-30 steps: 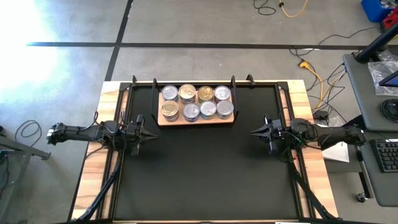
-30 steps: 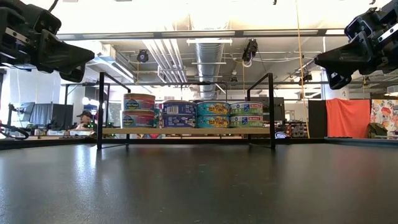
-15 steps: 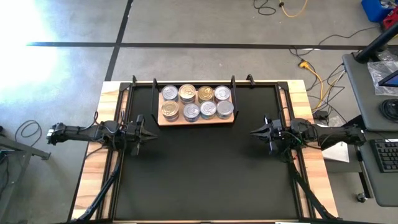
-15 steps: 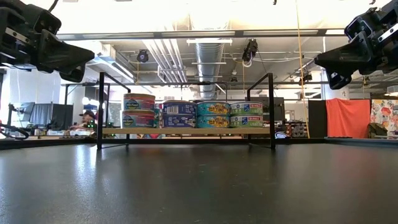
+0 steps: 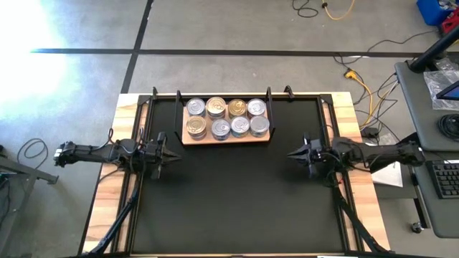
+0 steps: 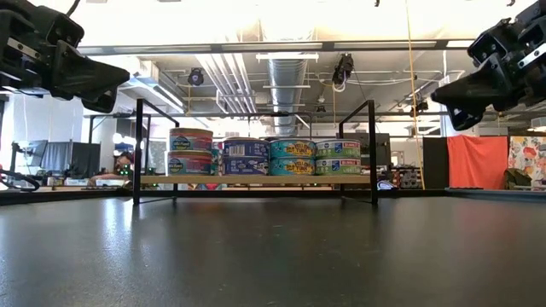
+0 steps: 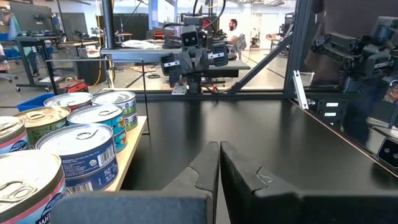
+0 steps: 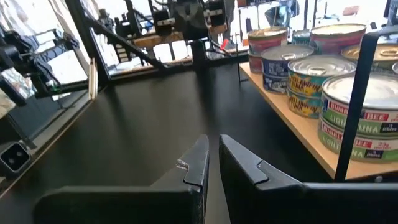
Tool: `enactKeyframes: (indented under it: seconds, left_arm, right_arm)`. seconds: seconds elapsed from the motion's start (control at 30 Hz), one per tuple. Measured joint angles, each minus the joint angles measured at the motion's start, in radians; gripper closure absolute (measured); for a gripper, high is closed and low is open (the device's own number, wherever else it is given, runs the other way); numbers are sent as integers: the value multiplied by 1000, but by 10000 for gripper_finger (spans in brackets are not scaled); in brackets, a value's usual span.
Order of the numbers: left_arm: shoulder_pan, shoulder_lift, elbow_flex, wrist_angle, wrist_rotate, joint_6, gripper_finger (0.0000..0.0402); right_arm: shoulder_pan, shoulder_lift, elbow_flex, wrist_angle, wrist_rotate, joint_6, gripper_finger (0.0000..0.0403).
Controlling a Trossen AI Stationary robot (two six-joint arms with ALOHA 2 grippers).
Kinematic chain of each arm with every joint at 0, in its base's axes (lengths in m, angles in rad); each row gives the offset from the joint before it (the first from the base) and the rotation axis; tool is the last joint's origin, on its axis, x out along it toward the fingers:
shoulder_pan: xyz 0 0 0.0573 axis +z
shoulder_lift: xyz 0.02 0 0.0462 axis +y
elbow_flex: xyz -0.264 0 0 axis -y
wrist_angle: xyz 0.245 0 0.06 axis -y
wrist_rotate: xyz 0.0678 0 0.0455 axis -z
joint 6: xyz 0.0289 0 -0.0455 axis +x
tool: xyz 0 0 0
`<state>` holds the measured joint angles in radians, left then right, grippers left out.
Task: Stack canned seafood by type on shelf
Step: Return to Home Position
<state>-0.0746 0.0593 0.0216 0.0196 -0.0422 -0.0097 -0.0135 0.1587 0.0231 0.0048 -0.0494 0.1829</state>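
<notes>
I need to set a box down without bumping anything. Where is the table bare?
The whole front half of the table is bare, as is the stretch between the left gripper and right gripper. Crowded only at the back, where tins fill the shelf.

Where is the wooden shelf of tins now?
High view: the small light-wood shelf sits centred by the black table's far edge, with the left gripper and right gripper just nearer, either side.

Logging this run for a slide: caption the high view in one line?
Eight tin tops in two rows fill the shelf; left gripper and right gripper flank it, shut and empty.
</notes>
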Motion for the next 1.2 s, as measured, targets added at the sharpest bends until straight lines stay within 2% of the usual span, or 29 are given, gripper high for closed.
enactKeyframes:
  seconds: [1.2]
  left_arm:
    - [0,0,0,0,0,0,402]
  right_arm:
    - [0,27,0,0,-2,0,374]
